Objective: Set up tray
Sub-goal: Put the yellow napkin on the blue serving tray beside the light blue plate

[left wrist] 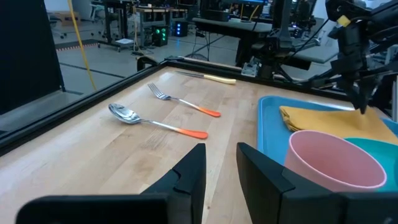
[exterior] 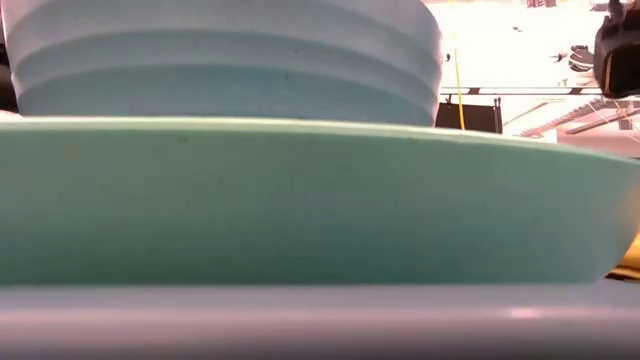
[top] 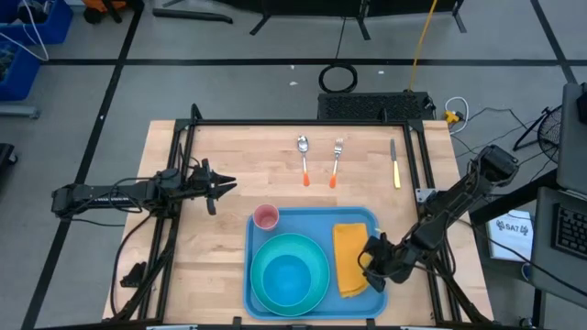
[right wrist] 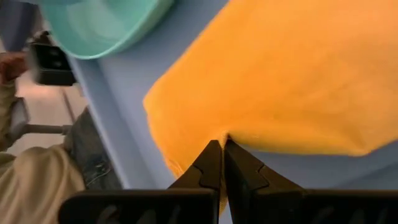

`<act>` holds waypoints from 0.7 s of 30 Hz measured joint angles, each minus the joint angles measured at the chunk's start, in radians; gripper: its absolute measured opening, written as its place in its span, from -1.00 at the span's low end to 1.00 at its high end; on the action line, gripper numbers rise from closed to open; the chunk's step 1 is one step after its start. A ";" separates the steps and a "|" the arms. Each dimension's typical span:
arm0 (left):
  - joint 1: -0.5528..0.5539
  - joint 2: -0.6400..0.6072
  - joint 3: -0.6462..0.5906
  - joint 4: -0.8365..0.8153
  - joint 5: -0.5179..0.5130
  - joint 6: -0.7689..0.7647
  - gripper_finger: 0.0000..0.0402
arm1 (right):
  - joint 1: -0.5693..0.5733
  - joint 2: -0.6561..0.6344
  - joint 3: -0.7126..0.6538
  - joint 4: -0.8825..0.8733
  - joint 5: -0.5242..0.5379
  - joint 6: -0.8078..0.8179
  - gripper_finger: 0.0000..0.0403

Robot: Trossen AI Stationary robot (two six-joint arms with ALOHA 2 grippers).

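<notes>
The large flat light-blue plastic tray (top: 314, 220) with rounded corners and a low rim is lying on the pale wooden worktop (top: 238, 170), at its near edge and toward the right arm's side. Everything else is placed from this tray.

Inside the tray, a round teal plate (top: 290, 270) is filling the half nearer the left arm, and a smaller blue bowl (top: 287, 277) is sitting in the plate. A folded yellow-orange cloth (top: 348, 258) is lying along the tray's side nearer the right arm. A small pink plastic cup (top: 266, 217) is standing upright in the tray's far corner on the left arm's side.

The right end effector (top: 374, 260) is reaching down onto the tray at the cloth's outer edge. In the right wrist view its two dark fingers (right wrist: 209, 163) are pressed together, pinching a small fold of the cloth's edge.

The left end effector (top: 218, 185) is hovering over bare worktop beyond the tray's far left corner, well apart from it, with its fingers standing slightly apart and gripping nothing.

On the worktop beyond the tray's far rim, three pieces of cutlery are lying side by side: a metal spoon with an orange handle (top: 304, 158), a metal fork with an orange handle (top: 336, 161), and a knife with a pale yellow handle (top: 395, 163).

A person (right wrist: 37, 171) in a beige sleeve is sitting just past the tray's near rim.
</notes>
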 joint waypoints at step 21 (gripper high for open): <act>0.000 0.000 0.000 -0.001 0.000 0.000 -0.54 | -0.026 0.000 -0.001 0.064 -0.072 -0.022 -0.99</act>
